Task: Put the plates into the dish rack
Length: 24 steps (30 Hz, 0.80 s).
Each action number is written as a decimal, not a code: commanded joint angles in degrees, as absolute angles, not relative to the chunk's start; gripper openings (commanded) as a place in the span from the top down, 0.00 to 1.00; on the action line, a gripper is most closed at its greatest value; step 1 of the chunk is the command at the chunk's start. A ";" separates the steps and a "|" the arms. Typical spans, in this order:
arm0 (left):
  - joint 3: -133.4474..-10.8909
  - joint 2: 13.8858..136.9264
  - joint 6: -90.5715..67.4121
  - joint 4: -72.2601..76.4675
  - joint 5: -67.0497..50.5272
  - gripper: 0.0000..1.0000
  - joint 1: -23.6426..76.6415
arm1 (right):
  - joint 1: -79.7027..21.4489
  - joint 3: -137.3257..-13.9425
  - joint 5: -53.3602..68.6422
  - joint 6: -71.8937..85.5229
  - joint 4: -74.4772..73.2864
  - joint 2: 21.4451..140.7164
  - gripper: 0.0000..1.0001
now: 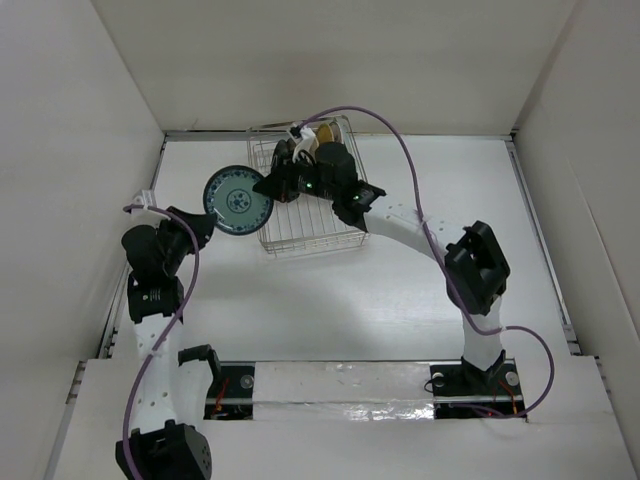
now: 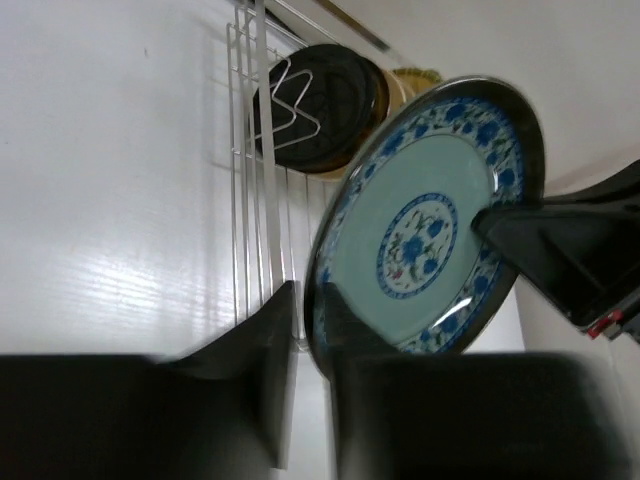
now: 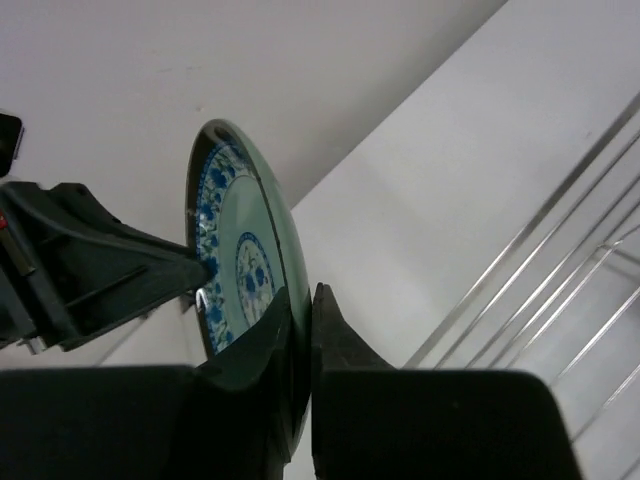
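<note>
The blue-patterned plate (image 1: 238, 200) hangs face up in the air just left of the dish rack (image 1: 310, 235). My right gripper (image 1: 268, 185) is shut on its right rim; in the right wrist view the fingers (image 3: 302, 295) pinch the rim of the plate (image 3: 235, 260). My left gripper (image 1: 205, 222) straddles the opposite rim. In the left wrist view (image 2: 310, 295) one finger lies on the face of the plate (image 2: 430, 220), and a thin gap shows behind the rim. A black plate (image 2: 320, 110) and a woven yellow one (image 2: 415, 80) stand in the rack's far end.
The rack (image 2: 255, 200) sits at the back middle of the white table, its near rows of tines (image 3: 560, 250) bare. White walls enclose the table on the left, back and right. The right arm reaches over the rack.
</note>
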<state>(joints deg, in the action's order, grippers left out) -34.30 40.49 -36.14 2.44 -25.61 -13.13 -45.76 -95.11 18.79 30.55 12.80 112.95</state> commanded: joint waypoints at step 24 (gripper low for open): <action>-35.77 32.52 -27.86 1.93 -23.37 0.18 -10.55 | -44.74 -144.67 -42.70 12.22 -14.60 138.16 1.00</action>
<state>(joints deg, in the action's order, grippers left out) -35.09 32.23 -28.51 -0.27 -21.71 -10.70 -44.64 -140.79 -34.11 16.64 -12.53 136.68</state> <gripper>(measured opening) 0.825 0.124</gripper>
